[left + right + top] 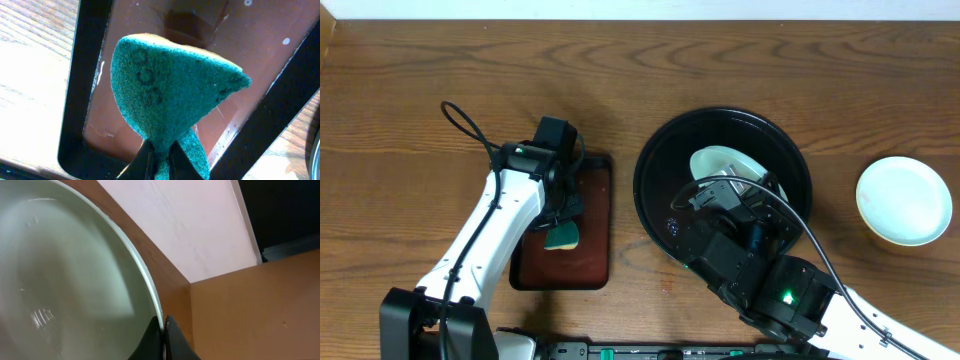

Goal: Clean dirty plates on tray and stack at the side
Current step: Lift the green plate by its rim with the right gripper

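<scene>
The round black tray lies right of centre. Over it my right gripper is shut on the rim of a pale mint-white plate, holding it tilted; in the right wrist view that plate fills the left side, its rim pinched at the right gripper. Another pale plate rests on the bare wood at the far right, a yellowish edge showing under it. My left gripper is shut on a green-and-yellow sponge. Up close, the sponge bulges out above the left gripper.
A small rectangular dark-brown tray lies left of the black tray, directly under the sponge; its brown floor and dark rim show in the left wrist view. Both arms reach in from the near edge. A pale wall runs along the table's far edge.
</scene>
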Robot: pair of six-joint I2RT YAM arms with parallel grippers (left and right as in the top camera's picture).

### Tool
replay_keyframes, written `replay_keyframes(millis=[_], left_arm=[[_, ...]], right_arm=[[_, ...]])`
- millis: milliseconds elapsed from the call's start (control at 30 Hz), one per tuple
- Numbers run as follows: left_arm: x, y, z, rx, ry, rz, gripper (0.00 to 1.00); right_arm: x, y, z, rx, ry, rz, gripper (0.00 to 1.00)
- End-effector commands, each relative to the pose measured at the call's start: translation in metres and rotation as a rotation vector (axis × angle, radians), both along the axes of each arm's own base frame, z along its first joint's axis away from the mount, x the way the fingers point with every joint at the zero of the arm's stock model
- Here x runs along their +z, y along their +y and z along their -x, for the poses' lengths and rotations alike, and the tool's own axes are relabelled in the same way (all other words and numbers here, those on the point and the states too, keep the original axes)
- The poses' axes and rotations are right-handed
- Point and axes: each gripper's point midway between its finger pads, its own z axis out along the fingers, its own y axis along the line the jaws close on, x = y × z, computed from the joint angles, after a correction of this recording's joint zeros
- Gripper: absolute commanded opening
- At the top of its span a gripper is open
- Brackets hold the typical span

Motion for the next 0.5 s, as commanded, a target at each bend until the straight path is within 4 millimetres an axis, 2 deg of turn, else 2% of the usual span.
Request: replay_keyframes(millis=[0,467], left_arm=[[0.0015,0.0017,-0.0007,-0.016,-0.003,-0.004,0.1],[0.0015,0.0017,-0.0007,-0.016,-0.003,-0.004,0.09]], right_arm=[[0.0133,-0.0032,0.0012,-0.014,-0.043,0.003,0.01],[0.0133,-0.0033,0.0012,-0.015,-0.043,0.003,0.01]])
